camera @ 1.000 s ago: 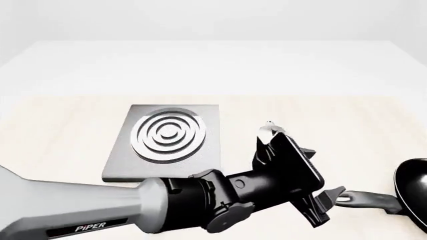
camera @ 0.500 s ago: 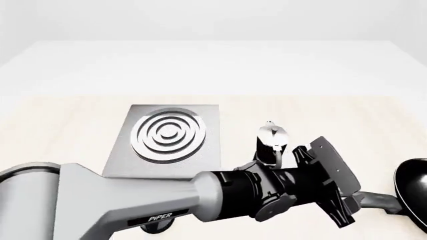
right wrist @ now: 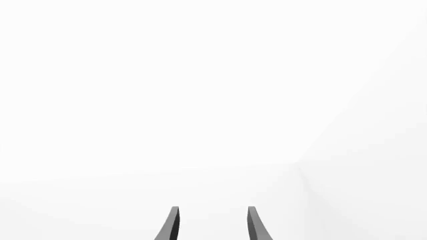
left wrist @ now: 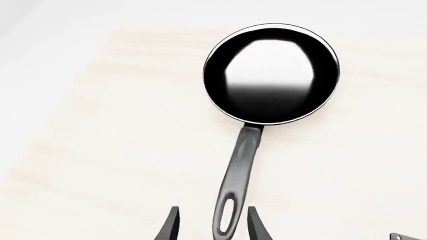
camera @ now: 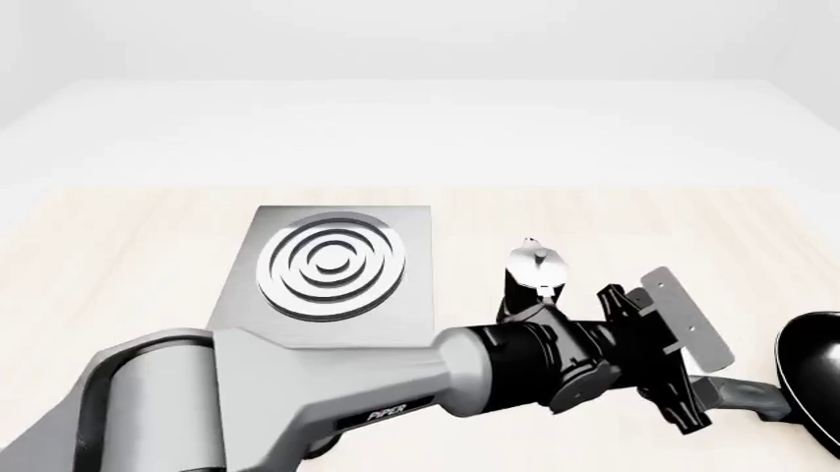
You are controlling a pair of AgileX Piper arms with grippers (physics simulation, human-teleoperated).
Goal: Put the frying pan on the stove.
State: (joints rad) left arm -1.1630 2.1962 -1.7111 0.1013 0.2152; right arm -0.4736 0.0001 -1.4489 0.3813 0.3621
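The frying pan [left wrist: 270,72] is round, black and glossy, and lies flat on the light wooden table. Its long dark handle [left wrist: 237,175] runs back toward my left gripper [left wrist: 213,226]. That gripper is open, and the handle's end with its hanging hole lies between the two fingertips. In the front view the pan [camera: 816,366] is cut off at the right edge, and my left gripper [camera: 693,398] hovers over its handle [camera: 742,393]. The grey stove [camera: 393,310] with silver rings lies far to the left. My right gripper [right wrist: 212,225] is open on nothing, facing blank white.
A black-and-silver moka pot [camera: 536,267] stands upright between the stove and the pan, just behind my left wrist. My left arm [camera: 302,393] stretches across the table's front, covering the stove's near edge.
My left arm has reached further right, bringing its gripper from beside the moka pot to the pan's handle. The pan, stove and moka pot have not moved.
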